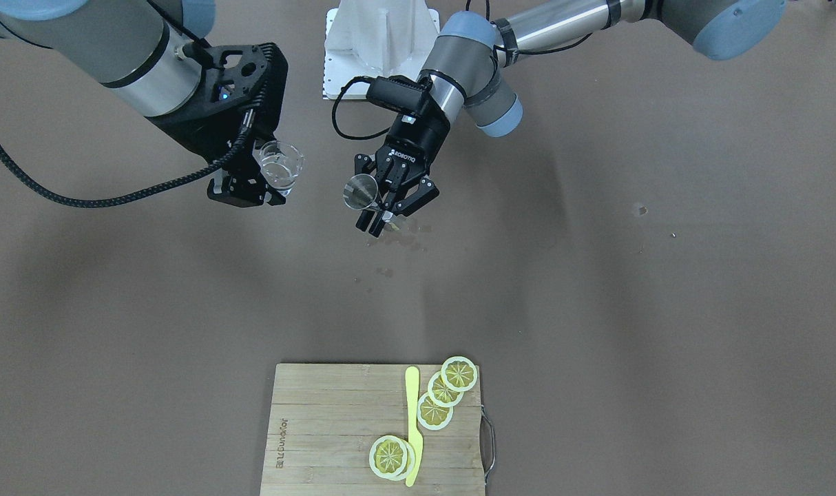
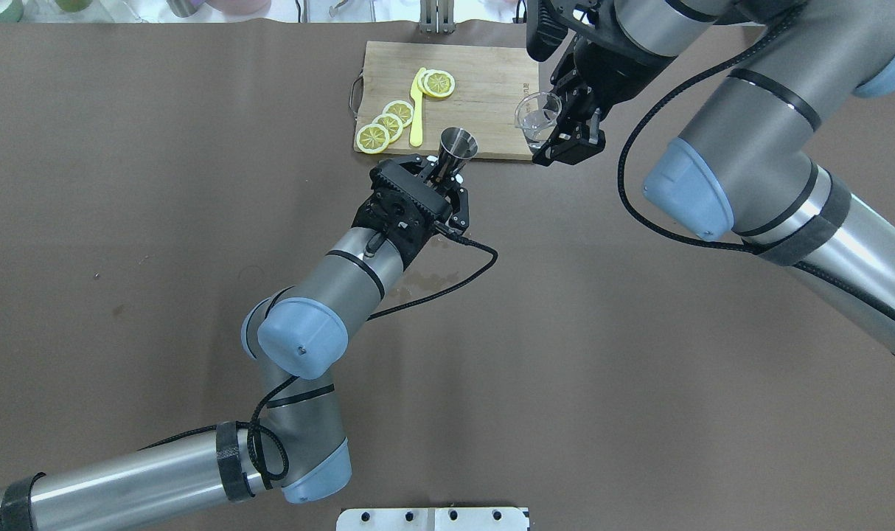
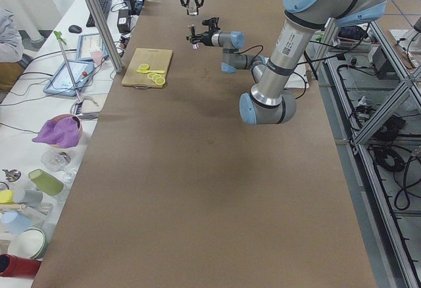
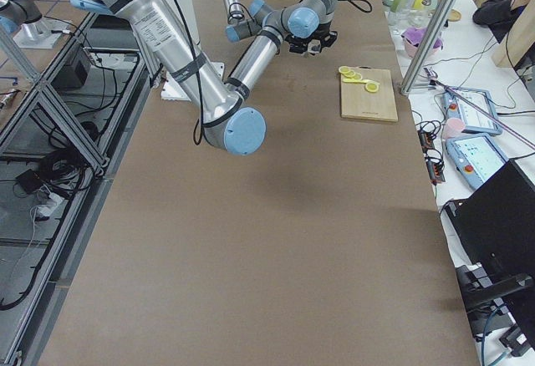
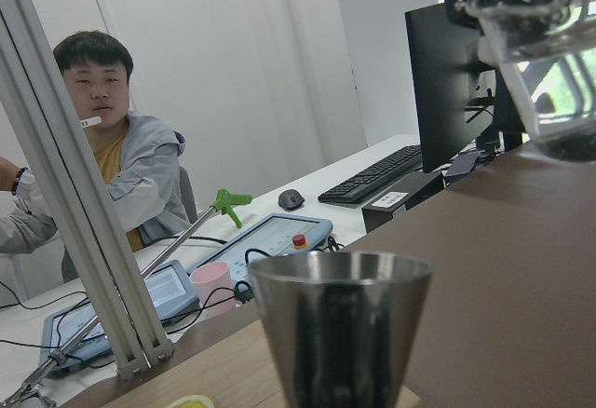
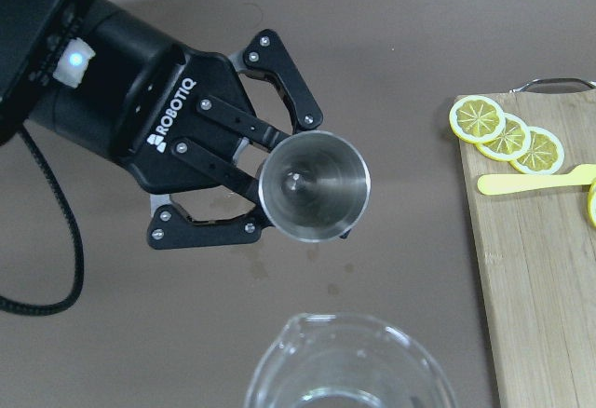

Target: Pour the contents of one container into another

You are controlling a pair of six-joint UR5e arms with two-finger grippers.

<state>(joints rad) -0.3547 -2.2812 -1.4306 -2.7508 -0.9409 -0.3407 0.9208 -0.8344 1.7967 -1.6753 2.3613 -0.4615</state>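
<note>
**Jigger and glass held aloft, side by side**

A steel jigger (image 2: pixel 457 144) is clamped by its lower cone in the left gripper (image 2: pixel 444 171), whose fingers are closed onto it. It is held roughly upright above the bench (image 1: pixel 597 310), its open mouth uppermost and projecting past the fingertips.

A clear glass beaker (image 1: pixel 281 167) is gripped by the right gripper (image 1: pixel 263 189), whose fingers are drawn in against its wall. The beaker is carried just beside the jigger and higher than it, mouth up and with a clear gap between the two. In the right wrist view the jigger's mouth is seen just ahead of the beaker's rim. The beaker holds some clear liquid.

Small damp marks (image 1: pixel 408 240) are seen on the bench just beneath the left gripper. Well beyond both grippers, on the side away from the robot, a wooden cutting board (image 1: pixel 321 427) is laid with lemon slices (image 1: pixel 445 396) and a yellow knife (image 1: pixel 412 427) on it.
</note>
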